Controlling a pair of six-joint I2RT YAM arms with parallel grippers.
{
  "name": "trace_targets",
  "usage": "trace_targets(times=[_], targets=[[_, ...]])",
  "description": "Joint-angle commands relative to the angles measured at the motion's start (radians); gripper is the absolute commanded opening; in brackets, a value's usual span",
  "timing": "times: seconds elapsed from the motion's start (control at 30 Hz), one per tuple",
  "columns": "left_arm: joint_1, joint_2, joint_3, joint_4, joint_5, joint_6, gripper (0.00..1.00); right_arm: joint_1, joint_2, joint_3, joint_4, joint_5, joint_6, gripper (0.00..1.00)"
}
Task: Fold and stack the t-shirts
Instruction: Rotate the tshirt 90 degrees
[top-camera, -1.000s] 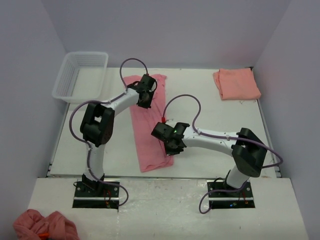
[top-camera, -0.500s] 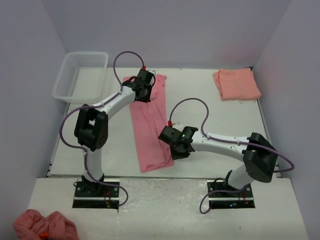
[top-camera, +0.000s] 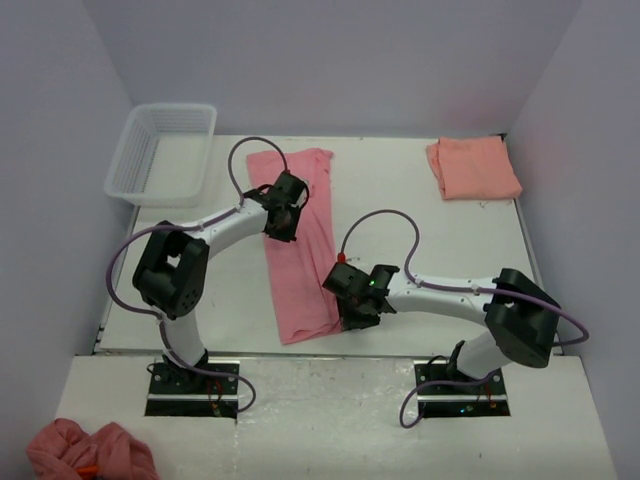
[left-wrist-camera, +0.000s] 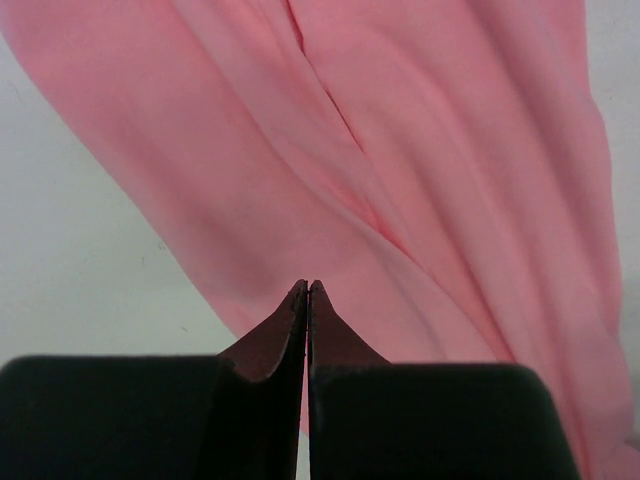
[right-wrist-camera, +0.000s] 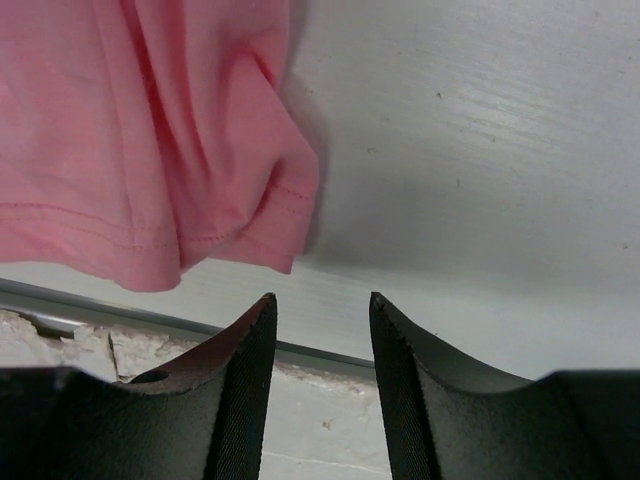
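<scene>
The rose-pink shirt (top-camera: 298, 250) lies on the surface (top-camera: 460, 235) as a long narrow strip running from the far side to the near edge. It looks folded lengthwise already and ready for a crosswise fold. The left tool (left-wrist-camera: 305, 288) hangs over the strip's far half with its fingers pressed together. No cloth shows between them, and the fabric spreads out ahead of it and to both sides. The right tool (right-wrist-camera: 320, 303) sits low by the near edge with its fingers spread. The shirt's hemmed corner lies just ahead of it and to its left, untouched, so the tool is probably lined up to take that near end. The salmon shirt (top-camera: 473, 167) lies well beyond the right tool and off to its right. It is folded into a neat block, likely the base for the stack.
</scene>
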Motion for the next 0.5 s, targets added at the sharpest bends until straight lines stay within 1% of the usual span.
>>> trace_targets(times=[0.0,0.37,0.47], targets=[[-0.008,-0.064,-0.031,0.034,0.015,-0.03,0.0,0.006,0.012,0.046,0.026,-0.002,-0.002,0.44],[-0.012,-0.034,-0.078,0.046,-0.011,-0.035,0.0,0.008,0.114,0.132,0.029,-0.002,-0.035,0.44],[-0.012,-0.023,-0.083,0.05,-0.011,-0.032,0.0,0.006,0.143,0.149,0.017,0.004,-0.038,0.39]])
